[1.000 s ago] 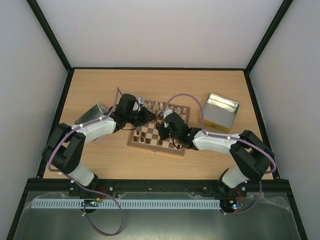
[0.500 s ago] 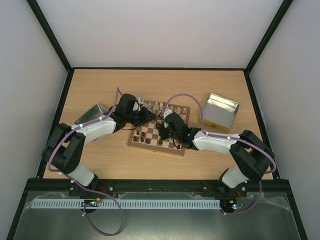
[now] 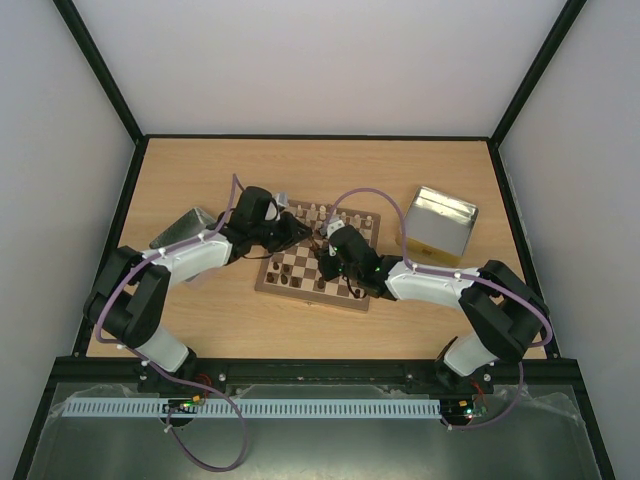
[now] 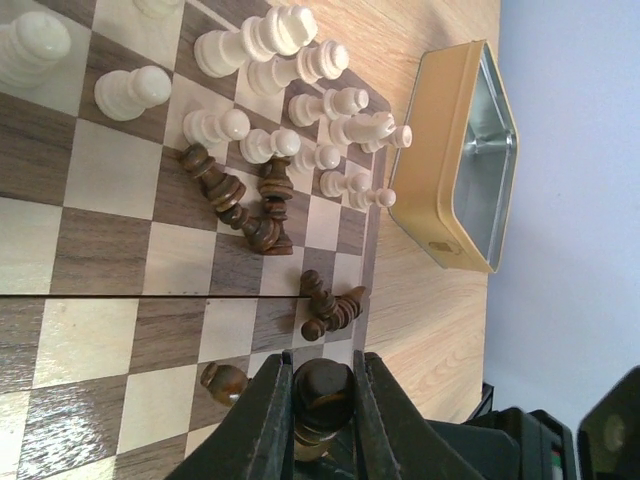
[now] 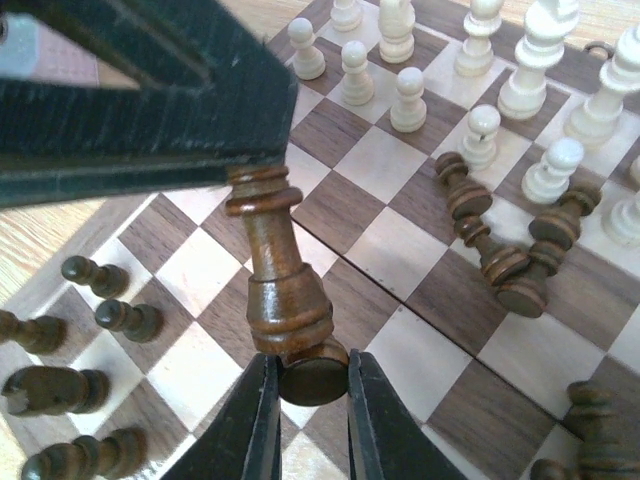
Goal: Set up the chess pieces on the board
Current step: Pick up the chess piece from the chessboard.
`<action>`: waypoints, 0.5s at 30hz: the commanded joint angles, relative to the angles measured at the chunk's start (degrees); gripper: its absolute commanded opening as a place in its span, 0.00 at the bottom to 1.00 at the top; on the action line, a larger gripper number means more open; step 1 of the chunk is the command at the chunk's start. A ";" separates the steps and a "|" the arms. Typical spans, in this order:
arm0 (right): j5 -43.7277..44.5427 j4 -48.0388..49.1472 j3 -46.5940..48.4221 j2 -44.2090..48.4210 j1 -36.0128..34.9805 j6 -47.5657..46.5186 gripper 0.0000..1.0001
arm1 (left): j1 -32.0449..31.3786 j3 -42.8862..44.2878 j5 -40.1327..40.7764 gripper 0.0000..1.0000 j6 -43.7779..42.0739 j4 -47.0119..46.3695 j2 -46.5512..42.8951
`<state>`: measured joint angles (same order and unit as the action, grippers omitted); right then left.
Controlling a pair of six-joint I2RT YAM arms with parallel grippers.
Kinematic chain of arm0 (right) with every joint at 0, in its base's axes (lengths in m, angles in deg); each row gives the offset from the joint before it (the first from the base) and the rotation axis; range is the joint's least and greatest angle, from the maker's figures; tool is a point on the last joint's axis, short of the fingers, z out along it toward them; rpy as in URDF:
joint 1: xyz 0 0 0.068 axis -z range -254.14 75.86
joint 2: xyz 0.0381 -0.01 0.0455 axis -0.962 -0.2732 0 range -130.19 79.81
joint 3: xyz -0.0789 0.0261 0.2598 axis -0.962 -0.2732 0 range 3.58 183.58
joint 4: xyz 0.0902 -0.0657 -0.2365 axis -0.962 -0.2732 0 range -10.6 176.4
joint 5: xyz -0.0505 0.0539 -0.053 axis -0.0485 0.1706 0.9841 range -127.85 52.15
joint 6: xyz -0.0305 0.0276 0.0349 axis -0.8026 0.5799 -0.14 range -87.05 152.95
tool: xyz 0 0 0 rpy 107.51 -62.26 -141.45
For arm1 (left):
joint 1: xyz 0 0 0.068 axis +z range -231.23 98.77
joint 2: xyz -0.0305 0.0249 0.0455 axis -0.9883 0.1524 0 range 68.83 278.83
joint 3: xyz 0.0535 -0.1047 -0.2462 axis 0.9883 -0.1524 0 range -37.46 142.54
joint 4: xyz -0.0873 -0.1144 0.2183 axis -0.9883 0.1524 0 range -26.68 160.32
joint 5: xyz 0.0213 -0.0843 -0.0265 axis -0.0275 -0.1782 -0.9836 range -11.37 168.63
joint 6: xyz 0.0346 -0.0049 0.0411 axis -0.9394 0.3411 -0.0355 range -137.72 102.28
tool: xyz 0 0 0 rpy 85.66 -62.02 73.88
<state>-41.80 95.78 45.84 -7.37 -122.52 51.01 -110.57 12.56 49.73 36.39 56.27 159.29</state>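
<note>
Clamping one dark brown turned piece (image 5: 280,290), left gripper (image 4: 323,378) holds its head, right gripper (image 5: 305,375) its base; far-right tin (image 4: 432,170) shows silver interior.

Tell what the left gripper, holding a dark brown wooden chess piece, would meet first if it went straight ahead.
Probably the small heap of toppled dark brown wooden chess pieces just ahead of the left gripper. Depth is unclear, so it could touch the checkered wooden board first.

glossy turned-wood chess pieces (image 5: 285,290), satin wooden board (image 5: 372,160), shiny metal tin (image 4: 440,190), matt woodgrain table (image 4: 425,335).
</note>
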 commanded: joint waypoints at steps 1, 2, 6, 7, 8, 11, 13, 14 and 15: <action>1.67 -0.13 -0.24 1.31 0.13 -0.45 0.04 | -0.18 2.25 -0.16 0.02 0.81 -1.00 -1.13; 2.00 0.11 -0.37 1.57 0.13 -0.40 0.03 | -0.18 2.25 -0.12 0.02 0.68 -0.81 -1.28; 4.27 0.05 -1.21 2.62 0.13 0.18 0.02 | -0.02 2.02 1.27 0.02 -0.17 0.29 -2.17; 5.05 -0.06 -1.59 3.15 0.13 0.54 0.02 | 0.06 2.01 1.75 0.03 -0.45 0.48 -2.59; 6.18 -0.06 -2.10 3.86 0.17 0.97 0.02 | 0.07 2.08 2.23 0.02 -0.98 0.60 -3.10; 10.19 0.06 -3.90 6.53 0.13 2.67 0.02 | -0.37 2.01 5.02 0.02 -4.06 1.31 -5.16; 12.97 -0.20 -4.76 8.69 0.13 3.84 0.02 | -1.97 1.93 8.10 0.02 -8.19 2.63 -7.02; 14.79 -0.36 -5.17 9.82 0.13 4.75 0.02 | -3.27 1.86 10.49 0.02 -10.45 3.63 -8.14; 16.53 -0.49 -5.57 11.16 0.13 5.57 0.02 | -4.86 1.84 13.01 0.02 -13.15 4.75 -9.19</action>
<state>-33.95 95.59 41.84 -0.90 -122.52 53.09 -111.65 13.30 55.26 32.28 58.17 154.89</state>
